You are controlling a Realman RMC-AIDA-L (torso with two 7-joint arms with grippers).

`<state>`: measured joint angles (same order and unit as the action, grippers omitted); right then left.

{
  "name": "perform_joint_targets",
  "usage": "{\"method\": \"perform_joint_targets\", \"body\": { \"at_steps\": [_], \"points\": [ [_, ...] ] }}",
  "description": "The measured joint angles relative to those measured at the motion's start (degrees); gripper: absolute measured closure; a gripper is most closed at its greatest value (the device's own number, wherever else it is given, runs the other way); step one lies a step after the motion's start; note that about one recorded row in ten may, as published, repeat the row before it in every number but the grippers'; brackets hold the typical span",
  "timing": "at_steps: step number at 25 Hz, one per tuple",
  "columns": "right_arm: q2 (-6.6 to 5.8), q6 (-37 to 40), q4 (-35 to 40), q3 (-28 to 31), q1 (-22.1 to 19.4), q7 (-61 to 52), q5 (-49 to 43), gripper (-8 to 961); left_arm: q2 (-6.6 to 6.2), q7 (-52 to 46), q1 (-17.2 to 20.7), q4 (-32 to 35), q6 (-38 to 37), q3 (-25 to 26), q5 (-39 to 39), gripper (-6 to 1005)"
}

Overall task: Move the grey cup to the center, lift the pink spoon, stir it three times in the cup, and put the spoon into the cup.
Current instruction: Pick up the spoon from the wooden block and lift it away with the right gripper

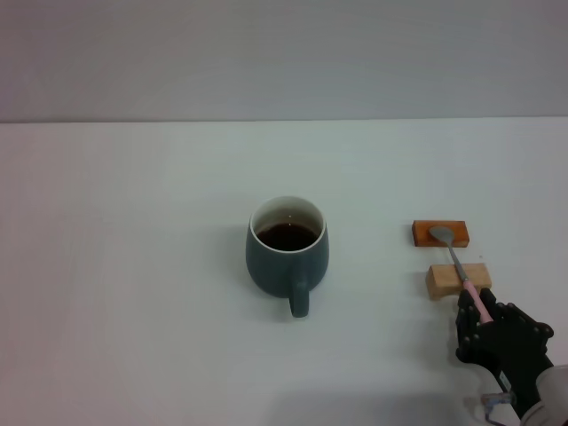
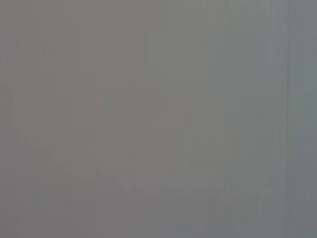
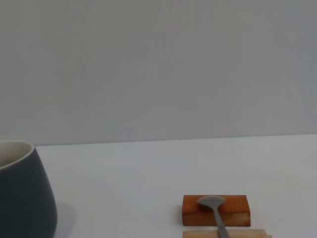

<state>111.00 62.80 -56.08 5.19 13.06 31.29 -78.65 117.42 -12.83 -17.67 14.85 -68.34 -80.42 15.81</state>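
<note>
The grey cup (image 1: 287, 251) stands upright near the middle of the white table, with dark liquid inside and its handle towards me. Its edge also shows in the right wrist view (image 3: 22, 193). The pink spoon (image 1: 461, 268) lies across two wooden blocks, its metal bowl (image 3: 211, 201) on the orange-brown block (image 1: 440, 233) and its stem over the tan block (image 1: 458, 280). My right gripper (image 1: 486, 309) is at the near end of the spoon's pink handle, low over the table. The left gripper is out of view.
The white tabletop (image 1: 133, 266) stretches left of the cup, and a plain grey wall stands behind its far edge. The left wrist view shows only a blank grey field.
</note>
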Motion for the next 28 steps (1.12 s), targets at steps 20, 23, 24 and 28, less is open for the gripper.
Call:
{"method": "perform_joint_targets", "body": {
  "at_steps": [20,23,24,28],
  "points": [
    [0.00,0.1,-0.1,0.1,0.3,0.0,-0.3,815,0.06,-0.4,0.0,0.0,-0.1,0.0,0.0,953],
    [0.00,0.1,-0.2,0.1,0.3,0.0,-0.4,814,0.01,-0.6,0.0,0.0,-0.1,0.0,0.0,953],
    [0.00,0.1,-0.2,0.1,0.3,0.0,-0.4,814,0.00,-0.6,0.0,0.0,-0.1,0.0,0.0,953],
    [0.00,0.1,-0.2,0.1,0.4,0.0,-0.4,814,0.00,-0.6,0.0,0.0,-0.1,0.0,-0.1,953]
  ]
}}
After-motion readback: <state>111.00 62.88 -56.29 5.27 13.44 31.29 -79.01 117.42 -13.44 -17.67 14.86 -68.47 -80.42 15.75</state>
